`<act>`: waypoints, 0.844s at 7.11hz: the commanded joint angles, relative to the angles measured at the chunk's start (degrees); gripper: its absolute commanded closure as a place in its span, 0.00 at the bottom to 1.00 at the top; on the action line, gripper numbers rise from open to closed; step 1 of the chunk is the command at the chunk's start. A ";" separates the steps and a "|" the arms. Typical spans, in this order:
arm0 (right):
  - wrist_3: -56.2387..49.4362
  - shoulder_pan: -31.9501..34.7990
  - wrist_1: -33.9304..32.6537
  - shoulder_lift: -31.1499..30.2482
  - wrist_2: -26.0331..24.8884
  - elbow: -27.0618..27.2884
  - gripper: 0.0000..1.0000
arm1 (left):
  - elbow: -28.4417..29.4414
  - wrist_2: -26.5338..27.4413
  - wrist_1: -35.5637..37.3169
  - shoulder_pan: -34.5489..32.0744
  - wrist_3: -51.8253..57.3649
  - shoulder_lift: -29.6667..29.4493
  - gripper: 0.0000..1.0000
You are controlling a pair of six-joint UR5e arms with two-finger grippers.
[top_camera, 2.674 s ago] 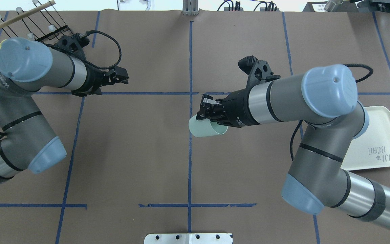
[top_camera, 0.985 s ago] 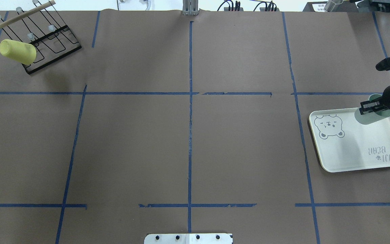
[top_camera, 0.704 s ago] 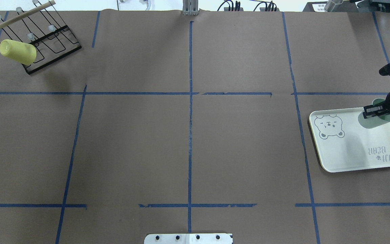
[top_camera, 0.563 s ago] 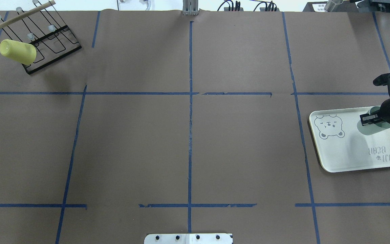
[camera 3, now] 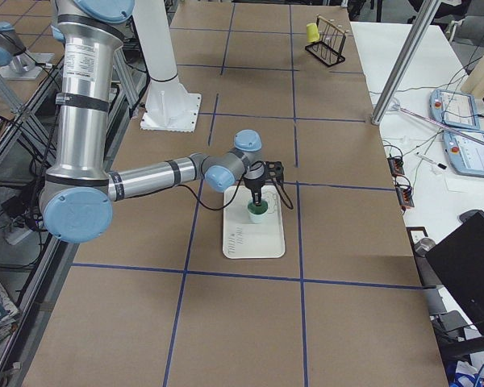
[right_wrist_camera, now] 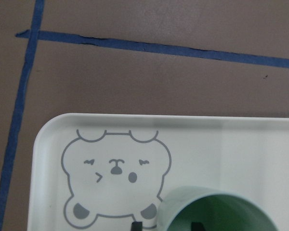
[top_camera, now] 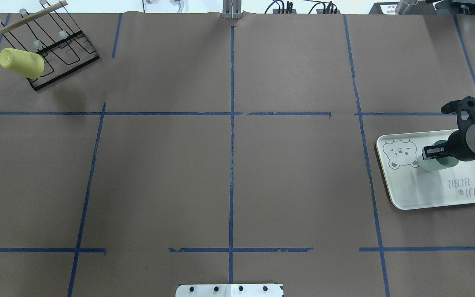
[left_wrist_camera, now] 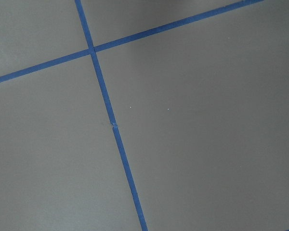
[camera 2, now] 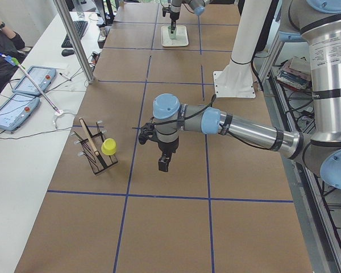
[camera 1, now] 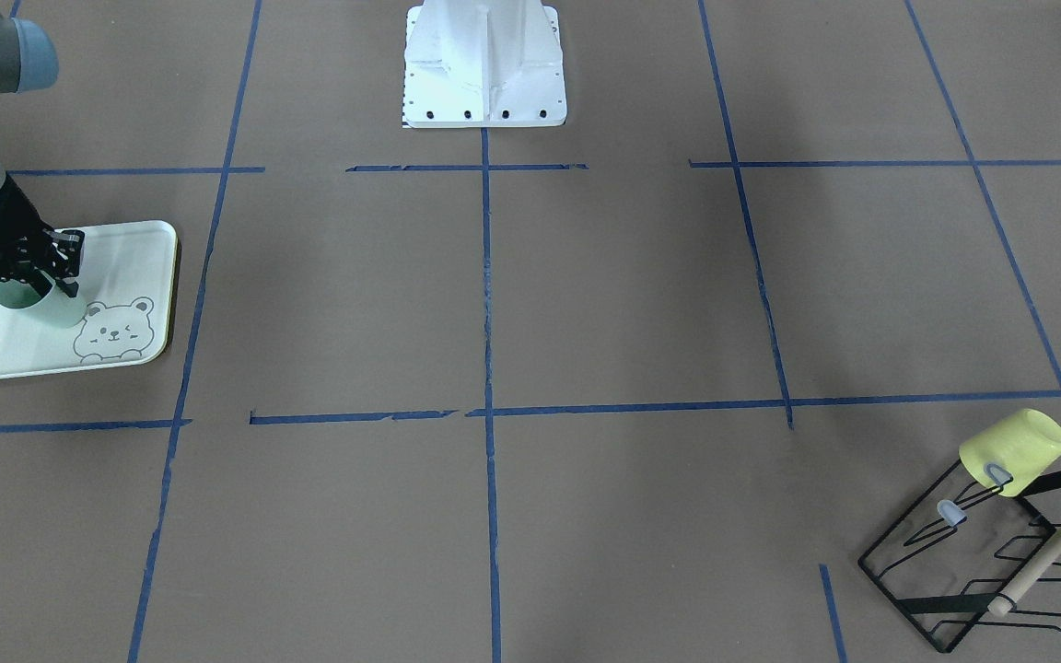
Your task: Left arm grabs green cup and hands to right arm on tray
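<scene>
right pincer (top_camera: 428, 152) is opening on the green cup (top_camera: 429, 165) rim, one finger inside, one outside; cup stands mouth-up on the tray (top_camera: 427, 194), just beside its bear drawing (top_camera: 402, 154); can't tell if the base is fully down
risks: letting go before it's seated topples a light cup; inner finger could drag it on lift-out; smooth tray lets it slide
left pincer (camera 2: 163, 165) well apart from the tray, open or closed I can't tell
table (top_camera: 159, 173): brown paper, blue tape grid; yellow cup (top_camera: 21, 62) on wire rack (top_camera: 68, 71) at the corner farthest from the tray; white bench (camera 2: 17, 165) with teach pendants (camera 2: 33, 79) alongside
</scene>
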 commanded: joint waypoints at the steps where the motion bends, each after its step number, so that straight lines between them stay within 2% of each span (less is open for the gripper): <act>1: -0.71 0.11 -0.15 0.02 -0.27 0.42 0.00 | 0.08 -0.05 -0.09 0.00 0.00 -0.08 0.00; 2: -3.06 0.98 -0.85 -0.06 2.08 1.47 0.00 | 0.08 -0.05 0.00 0.00 0.09 -0.08 0.00; 3: -9.35 6.48 -1.90 -0.24 8.28 1.39 0.00 | 0.17 -0.05 0.00 0.00 0.09 0.01 0.00; 4: -19.07 14.27 -7.22 -0.50 14.35 1.82 0.00 | 0.17 -0.05 0.00 0.00 0.09 0.01 0.00; 6: -40.33 26.85 -17.58 -2.96 16.33 2.71 0.00 | 2.96 -0.05 -0.18 -0.26 0.35 0.54 0.00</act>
